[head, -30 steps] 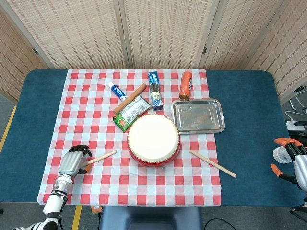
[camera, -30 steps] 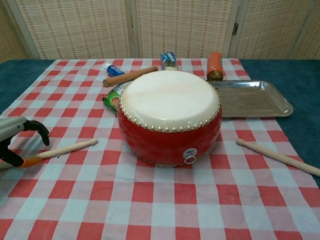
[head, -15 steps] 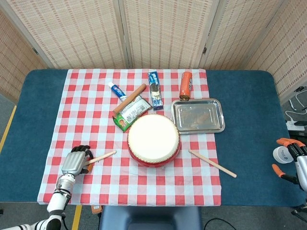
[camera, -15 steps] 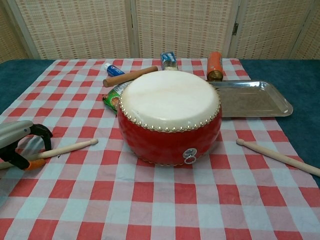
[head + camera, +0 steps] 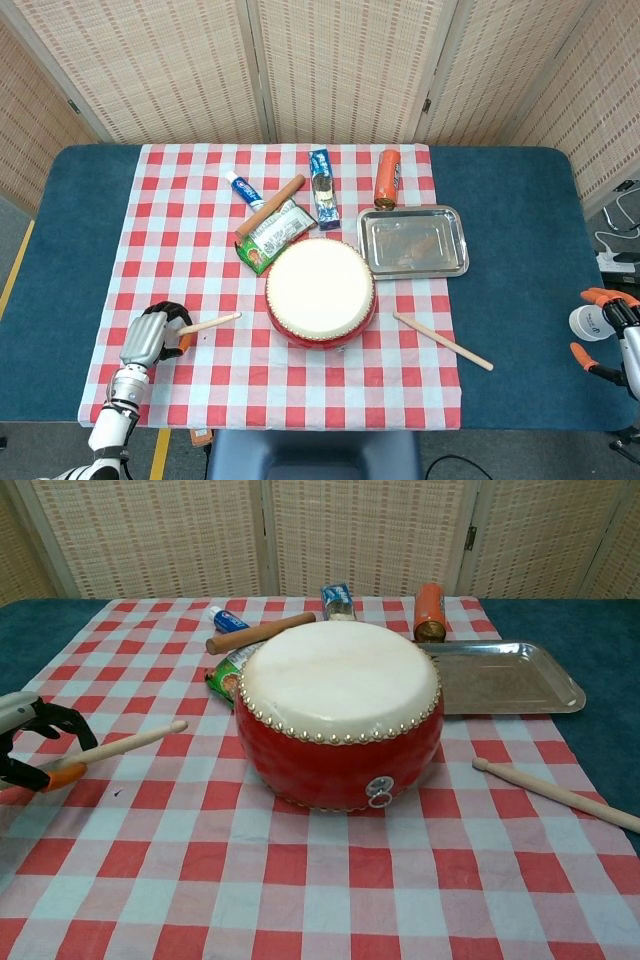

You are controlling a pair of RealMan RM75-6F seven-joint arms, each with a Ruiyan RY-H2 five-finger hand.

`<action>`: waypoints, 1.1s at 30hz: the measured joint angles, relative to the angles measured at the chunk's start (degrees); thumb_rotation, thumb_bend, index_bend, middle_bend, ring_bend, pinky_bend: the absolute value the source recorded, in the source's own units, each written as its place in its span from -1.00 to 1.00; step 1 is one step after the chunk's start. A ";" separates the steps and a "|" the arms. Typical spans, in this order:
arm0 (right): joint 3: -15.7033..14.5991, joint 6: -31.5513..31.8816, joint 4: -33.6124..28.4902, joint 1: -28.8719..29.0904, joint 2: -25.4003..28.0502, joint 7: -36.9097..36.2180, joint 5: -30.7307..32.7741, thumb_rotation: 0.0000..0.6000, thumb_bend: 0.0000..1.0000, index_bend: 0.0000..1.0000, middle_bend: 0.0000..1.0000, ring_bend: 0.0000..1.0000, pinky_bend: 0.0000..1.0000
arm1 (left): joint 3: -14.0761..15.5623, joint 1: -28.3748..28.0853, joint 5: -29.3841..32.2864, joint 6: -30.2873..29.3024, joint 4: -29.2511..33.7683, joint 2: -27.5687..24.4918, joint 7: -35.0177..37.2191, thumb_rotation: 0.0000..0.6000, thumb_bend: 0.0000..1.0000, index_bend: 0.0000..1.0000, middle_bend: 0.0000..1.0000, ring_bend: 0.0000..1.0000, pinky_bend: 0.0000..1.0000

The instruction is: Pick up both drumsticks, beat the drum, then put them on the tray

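Since the earlier frames the left drumstick (image 5: pixel 120 745) has tilted up off the cloth, its tip now raised toward the drum (image 5: pixel 339 712) rather than lying flat. The left hand (image 5: pixel 147 337), at the lower left of the head view, has its fingers curled around the butt end of that stick — gripping it, with the shaft pointing right and slightly up in the frame. The other drumstick (image 5: pixel 443 341) lies flat on the checked cloth (image 5: pixel 200 250) at the lower right of the drum, untouched. The right hand (image 5: pixel 612 330) sits at the far right edge over the blue desk (image 5: pixel 520 250), well apart from that stick; its fingers look spread with nothing in them. The steel tray (image 5: pixel 414 241) rests just upper right of the drum.
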State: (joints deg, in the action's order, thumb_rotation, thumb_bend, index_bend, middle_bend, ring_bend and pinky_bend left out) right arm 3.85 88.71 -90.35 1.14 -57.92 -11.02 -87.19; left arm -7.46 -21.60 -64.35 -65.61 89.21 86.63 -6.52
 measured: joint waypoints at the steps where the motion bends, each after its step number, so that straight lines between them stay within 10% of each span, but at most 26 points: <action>1: 0.00 -0.02 -0.06 0.01 -0.01 0.09 -0.01 1.00 -0.63 -0.49 -0.55 -0.63 -0.36 | -0.11 0.34 -0.77 -0.26 0.15 -0.23 2.65 1.00 -0.03 0.20 -0.27 -0.52 -0.56; 24: 0.31 -0.68 -1.65 0.51 0.51 1.32 0.16 1.00 -0.63 -0.49 -0.55 -0.63 -0.36 | -1.23 0.76 -17.22 11.20 -8.44 -1.51 92.75 1.00 0.13 -0.17 -0.15 -0.31 -0.36; 33: 0.07 -0.67 -1.68 0.42 0.42 1.28 -0.09 1.00 -0.63 -0.49 -0.55 -0.63 -0.36 | 1.88 -1.18 -24.66 8.14 -16.99 1.43 108.38 1.00 0.23 -0.37 -0.18 -0.29 -0.36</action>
State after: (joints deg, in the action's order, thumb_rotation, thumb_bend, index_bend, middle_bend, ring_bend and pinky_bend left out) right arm 3.92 88.04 -92.03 1.56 -57.50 -9.74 -87.28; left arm -5.58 -22.78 -89.01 -57.48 72.22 88.07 101.86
